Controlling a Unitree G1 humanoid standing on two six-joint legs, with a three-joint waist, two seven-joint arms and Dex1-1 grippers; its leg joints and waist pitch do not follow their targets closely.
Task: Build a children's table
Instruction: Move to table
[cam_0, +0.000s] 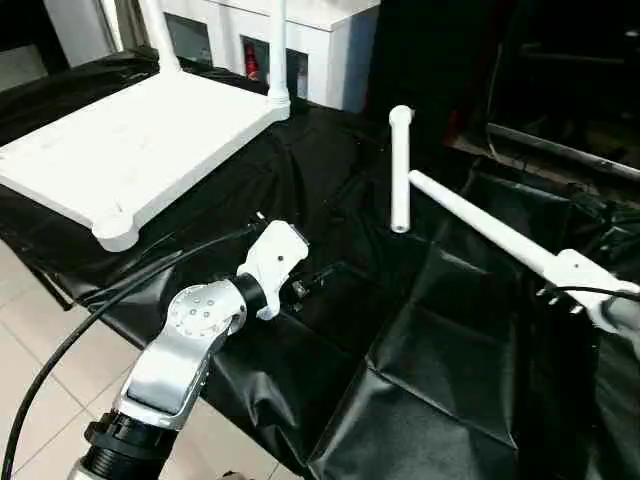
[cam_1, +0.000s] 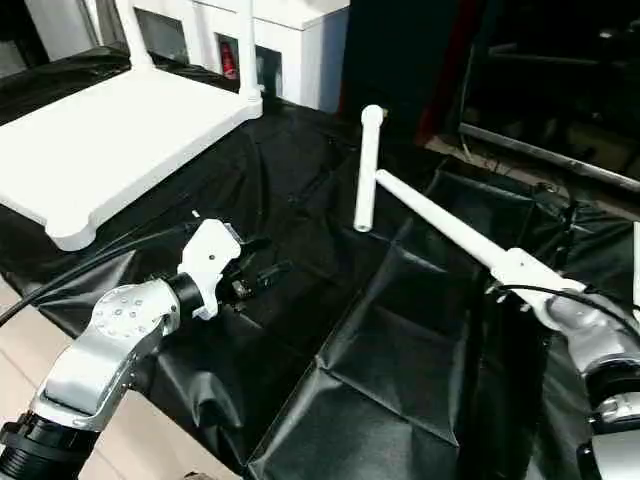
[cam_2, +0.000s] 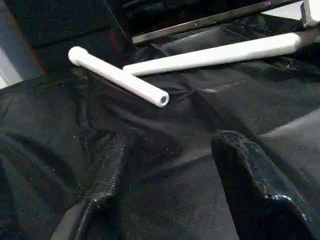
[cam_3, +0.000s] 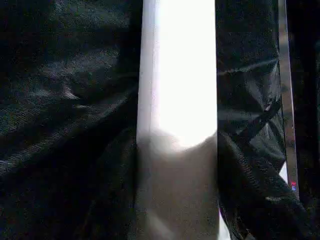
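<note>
Two legs already seated upright in far sockets of tabletop, lying underside up on worktop. Right tool gripping third leg, presumably pushing fourth leg with it. Fourth leg lying loose. Left tool half-open, holding nothing, idling.

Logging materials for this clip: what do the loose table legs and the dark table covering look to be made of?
Loose leg and the leg in the right gripper: apparently white plastic, smooth with a dull sheen; the lying one's open end shows a hollow tube. Covering: black, glossy, creased and folded, likely plastic sheeting or coated fabric; can't tell which.
</note>
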